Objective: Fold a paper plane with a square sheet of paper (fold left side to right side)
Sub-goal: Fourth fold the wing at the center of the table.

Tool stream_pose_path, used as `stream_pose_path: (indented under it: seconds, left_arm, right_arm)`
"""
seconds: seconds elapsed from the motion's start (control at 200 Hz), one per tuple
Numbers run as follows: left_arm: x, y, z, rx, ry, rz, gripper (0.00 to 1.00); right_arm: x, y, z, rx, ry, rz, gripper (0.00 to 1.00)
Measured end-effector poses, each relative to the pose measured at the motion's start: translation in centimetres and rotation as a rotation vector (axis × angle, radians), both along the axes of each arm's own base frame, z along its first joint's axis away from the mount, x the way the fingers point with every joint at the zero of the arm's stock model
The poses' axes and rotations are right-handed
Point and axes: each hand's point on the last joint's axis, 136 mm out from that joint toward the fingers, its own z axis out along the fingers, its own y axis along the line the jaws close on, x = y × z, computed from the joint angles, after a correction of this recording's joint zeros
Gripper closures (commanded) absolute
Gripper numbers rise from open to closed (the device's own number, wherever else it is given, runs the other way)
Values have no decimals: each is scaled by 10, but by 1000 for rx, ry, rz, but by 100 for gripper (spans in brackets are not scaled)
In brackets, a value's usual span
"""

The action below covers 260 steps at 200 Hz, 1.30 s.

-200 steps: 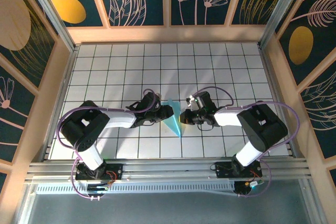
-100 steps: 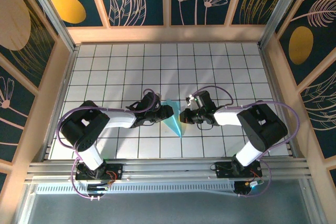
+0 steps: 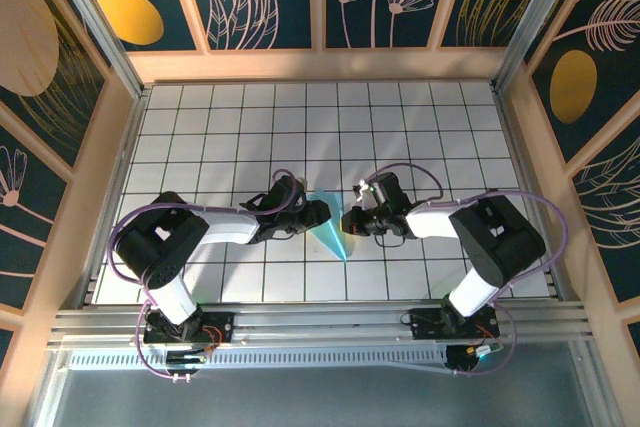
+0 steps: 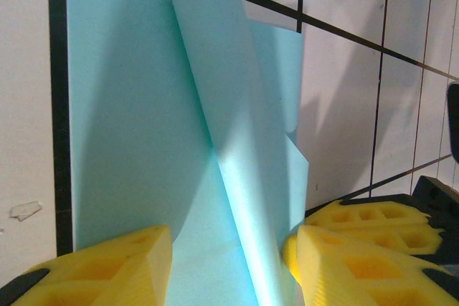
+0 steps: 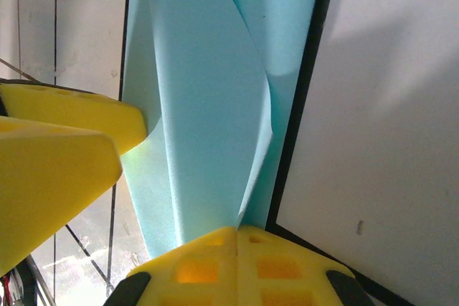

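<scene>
The square sheet of paper (image 3: 331, 228) is a light-blue creased pointed shape, the paper plane part-folded, lying on the grid table with its tip toward the arms. My left gripper (image 3: 322, 213) is at its left edge. In the left wrist view the left gripper (image 4: 229, 240) stands open, its yellow fingers (image 4: 107, 270) on either side of a raised fold of the paper (image 4: 129, 105). My right gripper (image 3: 348, 225) is at the paper's right edge. In the right wrist view the right gripper (image 5: 237, 234) is shut, pinching the lifted flap's edge of the paper (image 5: 201, 69).
The white grid table (image 3: 450, 127) is walled by wooden rails at the back and both sides. The left gripper's yellow fingers (image 5: 64, 141) show close by in the right wrist view, across the paper from my right gripper.
</scene>
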Motion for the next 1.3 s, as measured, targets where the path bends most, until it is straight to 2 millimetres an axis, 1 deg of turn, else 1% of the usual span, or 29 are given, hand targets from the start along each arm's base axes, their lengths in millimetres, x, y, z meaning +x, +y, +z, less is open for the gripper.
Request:
stream_pose_path:
  seconds: [0.315,0.47,0.586,0.686,0.746,0.826,0.906,1.031,1.116,1.236,1.301]
  left_arm:
    - [1,-1,3,0,-8,-5,46]
    - [-1,10,3,55,-14,9,43]
    - [0,16,9,81,-31,18,43]
    - [2,17,20,79,-55,17,48]
    - [4,15,25,74,-69,9,57]
    - [5,8,32,48,-77,-8,70]
    - [7,-3,38,11,-81,-43,78]
    - [12,-23,39,-33,-73,-94,83]
    - [17,-34,31,-39,-57,-120,83]
    - [16,-34,14,-16,-24,-128,83]
    - [15,-33,9,-4,-15,-129,84]
  right_arm:
    - [0,0,-2,-2,4,1,99]
    - [0,1,-2,-1,5,1,99]
    - [0,1,-2,0,7,3,99]
    - [0,1,-2,0,6,3,99]
    - [0,1,-2,0,6,3,99]
    - [0,1,-2,0,6,3,99]
    - [0,1,-2,0,6,3,99]
    - [0,1,-2,0,6,3,99]
    - [0,1,-2,0,7,3,99]
    - [0,1,-2,-1,7,3,99]
    - [0,1,-2,-1,7,3,99]
